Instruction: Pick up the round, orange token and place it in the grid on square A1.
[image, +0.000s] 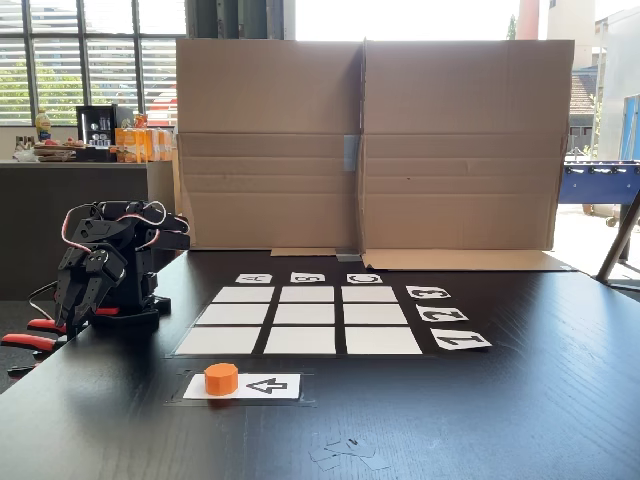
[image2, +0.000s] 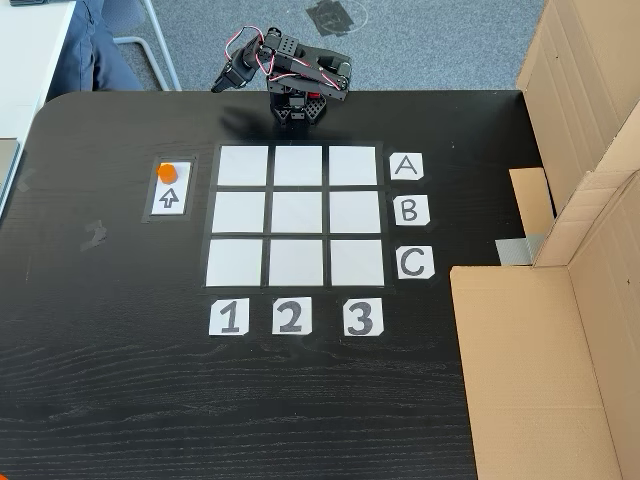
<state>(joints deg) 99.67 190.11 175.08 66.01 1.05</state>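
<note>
in a fixed view from the front of the black counter (image: 520, 400), the round, orange token (image: 221, 378) sits on the left end of the white arrow card (image: 243, 386), near the camera and just in front of the grid (image: 298, 321). the arm (image: 105, 265) is folded up at the left edge, well apart from the token, with its gripper (image: 78, 300) hanging down towards the counter edge. the fingers are dark against a dark body here, so i cannot tell whether they are released or clenched; they carry nothing orange. the letter cards at the far side of the grid are turned sideways and small, hard to read, while the number cards run down the right. a cardboard screen (image: 370, 145) stands behind and hides whatever lies beyond it

in a fixed view from above, the token (image2: 167, 172) lies at the far end of the arrow card (image2: 169, 190), left of the grid (image2: 295, 215). square a1 (image2: 242, 166) is the far-left cell, where column 1 meets row a, and it lies bare, as do all other cells. the arm (image2: 295, 80) rests at the far edge of the counter (image2: 120, 380), its gripper (image2: 226, 80) pointing left over the rim, too small and foreshortened to judge the fingers

judging by this, nothing of the task is done: reach, grasp, carry and placing on a1 all remain
</note>
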